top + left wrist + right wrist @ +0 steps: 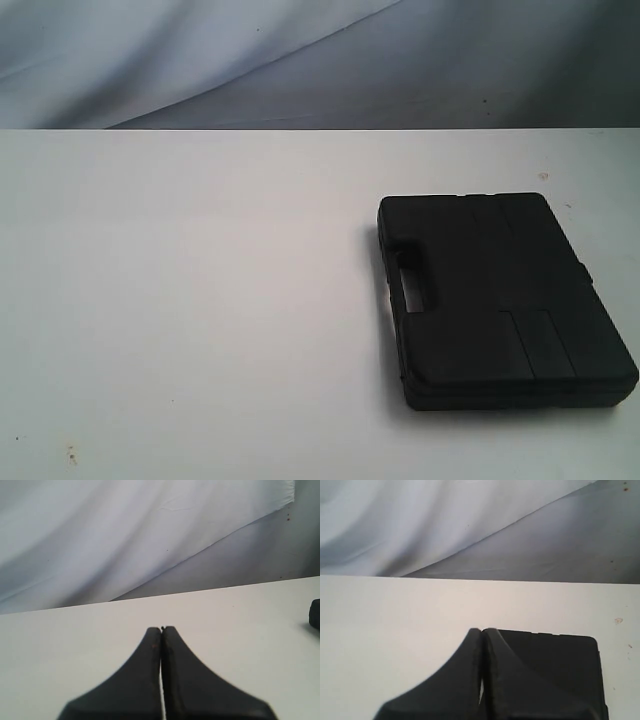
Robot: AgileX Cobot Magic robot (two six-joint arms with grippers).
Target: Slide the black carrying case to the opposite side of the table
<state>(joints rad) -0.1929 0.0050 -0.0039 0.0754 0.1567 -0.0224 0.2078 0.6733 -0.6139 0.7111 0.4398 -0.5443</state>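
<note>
The black case lay flat on the white table, a handle slot cut in 1 long edge. The right claw was pressed fully closed with nothing between its 2 fingers, the case directly ahead of and below its tips; contact could not be judged from that angle. The left claw, likewise closed and empty, pointed across the tabletop, the case well apart from it. A pale cloth hung beyond both.
</note>
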